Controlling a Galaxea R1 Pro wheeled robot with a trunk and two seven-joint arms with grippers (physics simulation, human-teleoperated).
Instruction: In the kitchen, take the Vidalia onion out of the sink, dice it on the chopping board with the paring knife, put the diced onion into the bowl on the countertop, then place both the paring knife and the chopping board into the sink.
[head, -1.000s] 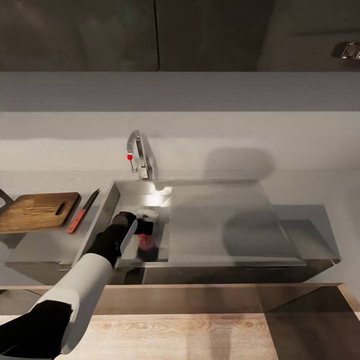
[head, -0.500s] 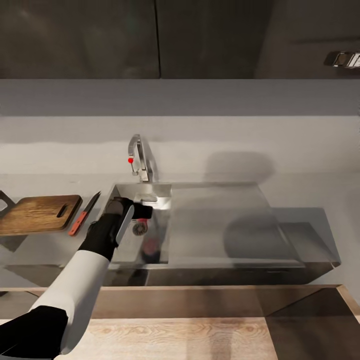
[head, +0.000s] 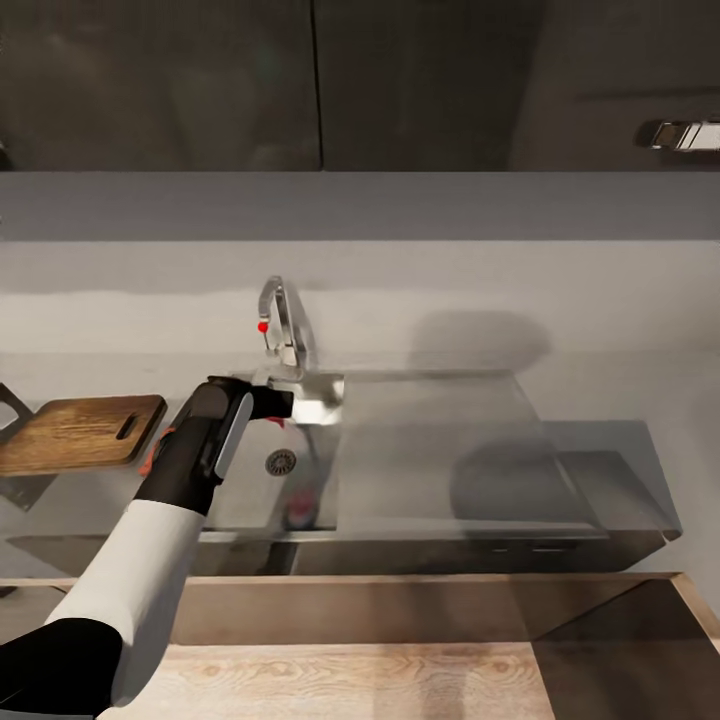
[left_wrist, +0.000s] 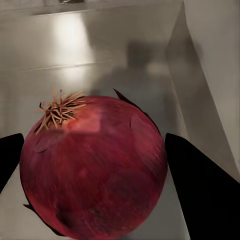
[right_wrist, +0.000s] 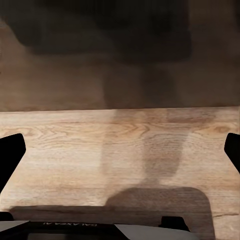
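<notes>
Lifting out of the sink (head: 430, 440), the left gripper (head: 283, 404) now sits near the basin's back edge, just under the faucet (head: 280, 325); a second ago it was low over the drain (head: 281, 461). Its fingers (left_wrist: 200, 190) are clamped on the onion (left_wrist: 92, 167), a dark red globe with its dry root tuft up, pressed on both flanks and clear of the steel floor behind it. A red smear on the basin's floor looks like its reflection. So the pick has succeeded, I judge, and the carry to the board (head: 80, 432) comes next. That board lies on the countertop (head: 60, 500) left of the sink; the knife (head: 150, 462) beside it is mostly hidden by the forearm. The right gripper (right_wrist: 120, 150) is spread wide and empty over wooden flooring.
</notes>
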